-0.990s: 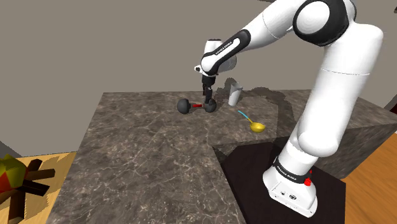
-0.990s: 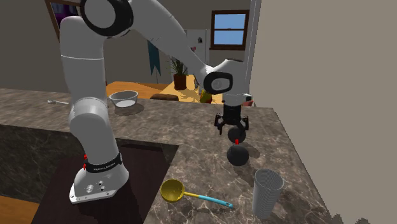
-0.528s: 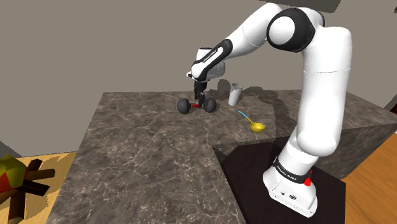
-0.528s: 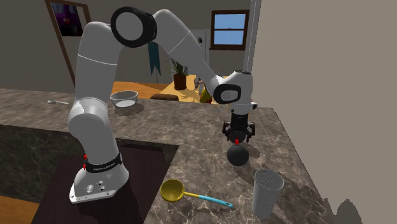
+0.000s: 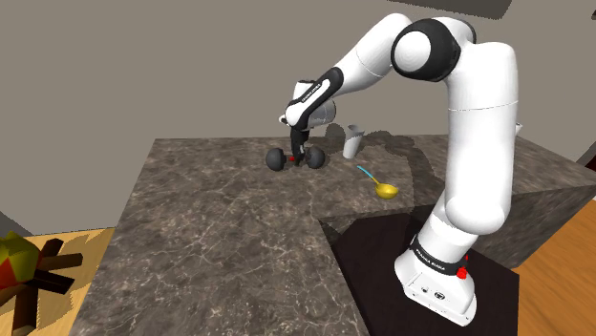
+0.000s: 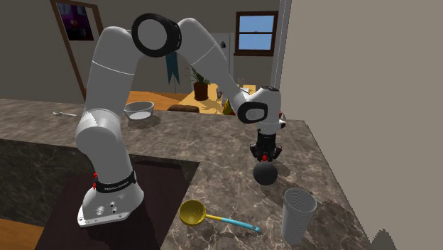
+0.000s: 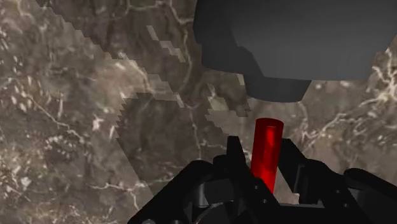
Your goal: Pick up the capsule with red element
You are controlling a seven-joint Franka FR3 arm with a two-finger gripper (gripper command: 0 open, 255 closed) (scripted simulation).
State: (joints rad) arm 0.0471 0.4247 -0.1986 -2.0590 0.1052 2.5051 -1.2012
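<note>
From where I stand, the end effector [image 5: 297, 154] is down at the far side of the marble table [image 5: 210, 229]. It is still partly open around the red bar of the capsule [image 7: 265, 143], with one dark rounded end lying on the table on each side of it. A ribbed grey cup [image 6: 299, 213] and a yellow spoon [image 6: 193, 212] sit near the end effector, not touching it.

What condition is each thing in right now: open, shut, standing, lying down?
Capsule: lying on the counter, not yet lifted.
Jaws: still partly open around the capsule's red bar.
Cup: standing upright.
Ladle: lying flat, scoop facing up.
Bowl: upright.
</note>
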